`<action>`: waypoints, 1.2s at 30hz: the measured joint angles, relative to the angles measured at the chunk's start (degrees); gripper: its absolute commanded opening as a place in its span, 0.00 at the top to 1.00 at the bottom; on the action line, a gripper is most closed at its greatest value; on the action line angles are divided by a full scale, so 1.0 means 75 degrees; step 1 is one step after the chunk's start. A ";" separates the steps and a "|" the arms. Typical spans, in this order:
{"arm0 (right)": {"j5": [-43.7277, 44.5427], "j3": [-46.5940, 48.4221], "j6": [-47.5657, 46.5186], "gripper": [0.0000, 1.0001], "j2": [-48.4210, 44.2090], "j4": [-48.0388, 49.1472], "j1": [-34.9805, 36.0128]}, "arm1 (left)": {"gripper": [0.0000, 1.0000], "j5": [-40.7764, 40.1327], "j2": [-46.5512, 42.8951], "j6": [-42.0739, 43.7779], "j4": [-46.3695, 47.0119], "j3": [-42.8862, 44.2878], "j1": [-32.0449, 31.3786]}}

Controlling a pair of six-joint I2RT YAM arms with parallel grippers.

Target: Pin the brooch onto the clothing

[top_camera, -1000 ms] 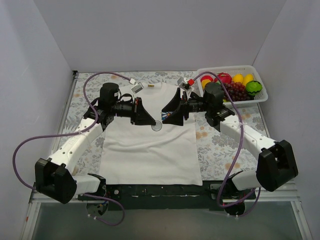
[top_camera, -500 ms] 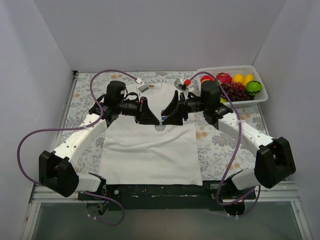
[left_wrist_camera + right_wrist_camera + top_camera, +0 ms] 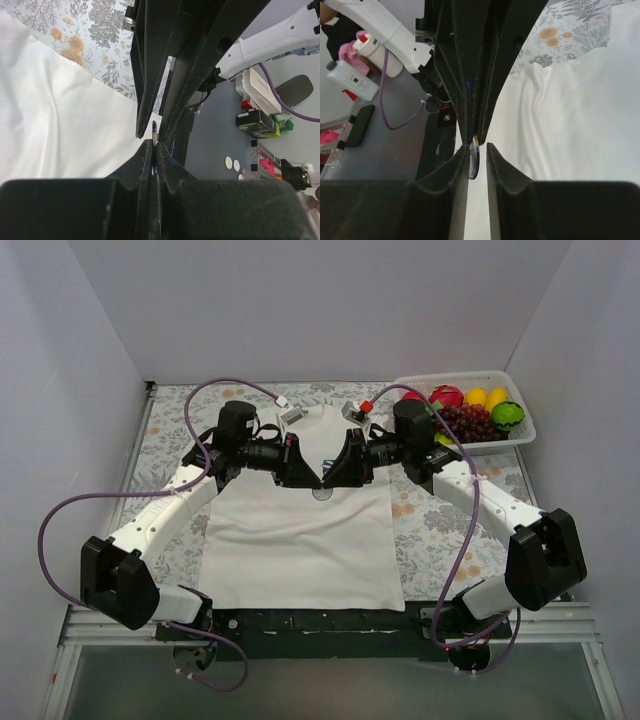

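Note:
The clothing [image 3: 300,550], a white T-shirt, lies flat on the flowered table between both arms. Above its chest, my left gripper [image 3: 316,480] and right gripper [image 3: 329,480] meet tip to tip. The left gripper [image 3: 154,142] is shut on the brooch [image 3: 154,130], seen edge-on as a thin dark blue sliver. In the right wrist view the brooch [image 3: 474,162] stands between the fingers of the right gripper [image 3: 477,146]. It rests against the left finger, and a narrow gap shows on the other side. White shirt fabric [image 3: 570,110] lies below the jaws.
A white basket [image 3: 460,378] with plastic fruit stands at the back right. The brooch, a small round disc [image 3: 320,495], is held above the shirt at the fingertips. Purple cables loop out from both arms. Flowered cloth [image 3: 80,30] shows beyond the shirt's edge.
Both arms have moved inward until their fingertips meet over the shirt. The right gripper's jaws have narrowed from wide open to a small gap round the brooch. The left stays shut.

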 measured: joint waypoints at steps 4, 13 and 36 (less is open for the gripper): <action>-0.0079 0.0035 -0.0102 0.99 0.0000 -0.0152 0.0009 | 0.98 -0.0181 0.0017 0.0032 -0.0044 0.0020 -0.0003; 0.0047 0.0076 -0.0224 0.99 -0.0006 -0.0280 0.0006 | 0.74 -0.0592 0.0017 0.0058 -0.0175 0.0227 -0.0041; 0.3287 -0.1577 0.1297 0.99 -0.1865 0.2419 -0.0160 | 0.02 -0.3404 -0.0737 -0.0755 0.1000 0.0877 -0.0122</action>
